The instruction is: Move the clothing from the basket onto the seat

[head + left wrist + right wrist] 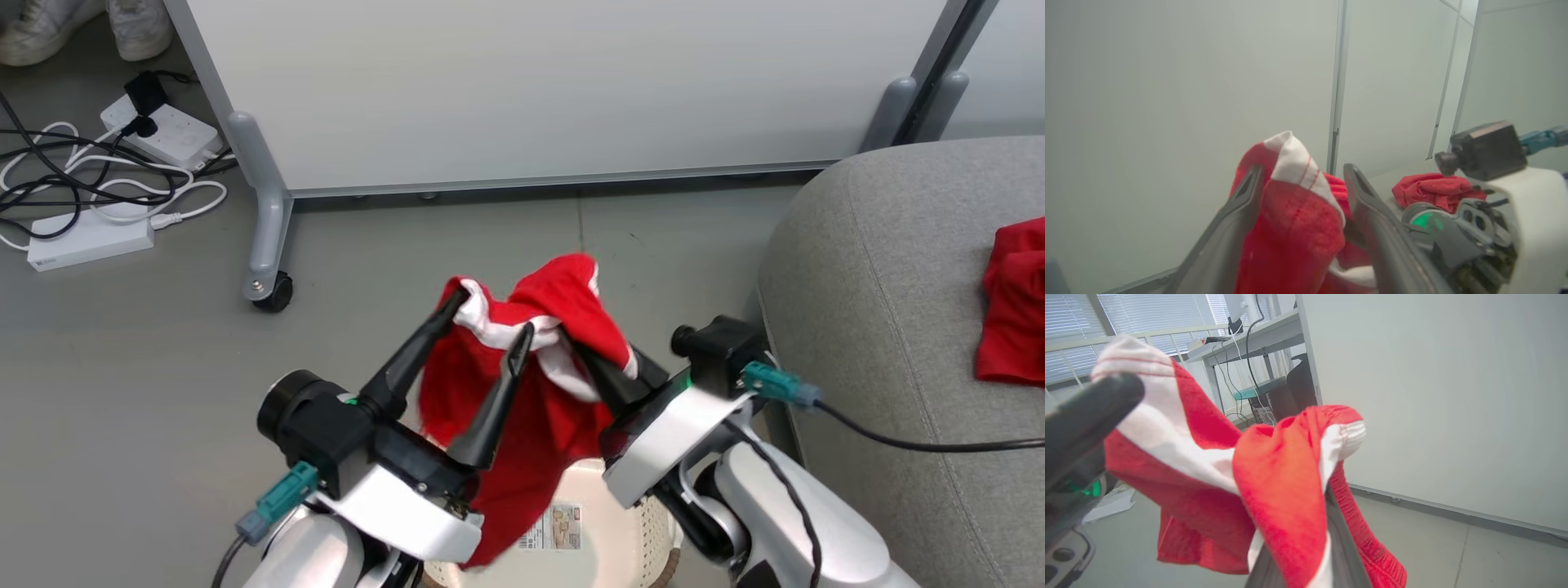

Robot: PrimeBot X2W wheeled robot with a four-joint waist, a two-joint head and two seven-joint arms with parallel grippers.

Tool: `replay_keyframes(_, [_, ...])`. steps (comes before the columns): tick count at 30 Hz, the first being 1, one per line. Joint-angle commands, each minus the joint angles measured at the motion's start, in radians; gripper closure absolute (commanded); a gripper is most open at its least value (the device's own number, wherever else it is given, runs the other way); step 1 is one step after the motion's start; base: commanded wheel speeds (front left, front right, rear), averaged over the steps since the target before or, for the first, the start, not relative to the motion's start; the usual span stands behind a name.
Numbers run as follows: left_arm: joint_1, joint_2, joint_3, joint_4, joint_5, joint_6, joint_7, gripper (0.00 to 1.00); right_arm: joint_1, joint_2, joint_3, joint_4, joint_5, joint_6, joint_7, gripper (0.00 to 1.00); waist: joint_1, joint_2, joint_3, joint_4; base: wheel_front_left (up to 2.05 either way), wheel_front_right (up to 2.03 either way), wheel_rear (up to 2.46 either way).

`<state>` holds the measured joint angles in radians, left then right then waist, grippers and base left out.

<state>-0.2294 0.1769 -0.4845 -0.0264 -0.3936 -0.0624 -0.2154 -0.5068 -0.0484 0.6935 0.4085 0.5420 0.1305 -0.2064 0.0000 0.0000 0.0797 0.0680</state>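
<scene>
Nearest, bottom edge of head view: basket (pixel 653 535), cream, perforated wall, partly cut off by the frame. Label sticker (pixel 557 527) on its floor. Above it, clothing (pixel 547 416), red with white trim, held up between both arms. Loose tail hanging down across the basket's left part; cannot tell whether touching.

Left fingers (pixel 412 355) apart, both tips bare, fabric between them, not pinched. Right fingers (pixel 612 380) together, clamped on a fold at the clothing's right side. Same in right wrist view: fabric bunched over the closed tips.

Room to move: open grey floor (pixel 147 392) to the left and ahead. To the right, just beside the right wrist, rounded edge of the seat (pixel 882 327), grey upholstery with a stitched seam. Carries a second red piece (pixel 1012 302) at the frame's right edge.

Farther: white partition (pixel 571 82) across the view, on a castered leg (pixel 269 245). Far left on the floor: power strips (pixel 90 237), tangled cables (pixel 49 180). Pale shoes (pixel 73 28) in the top corner.
</scene>
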Motion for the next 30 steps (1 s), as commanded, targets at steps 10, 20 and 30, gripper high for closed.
replay_keyframes(10, [0.003,0.060,-0.121,0.008,0.044,-0.043,0.073,0.00,-0.004,-0.005,-0.193,0.024,-0.053,0.001,-0.021,1.00,0.0000,0.0000,0.025,-0.050,0.00,0.00,0.00])
replay_keyframes(20, [-0.009,0.085,-0.178,0.039,0.048,-0.055,0.087,0.00,0.039,-0.005,-0.314,0.003,-0.098,0.001,-0.003,1.00,0.0000,0.0000,0.062,-0.144,0.00,0.00,0.00])
replay_keyframes(30, [-0.038,0.107,-0.204,0.043,0.044,-0.059,0.094,0.00,0.058,-0.005,-0.349,-0.026,-0.089,0.001,-0.003,1.00,0.0000,0.0000,0.114,-0.278,0.00,0.00,0.00])
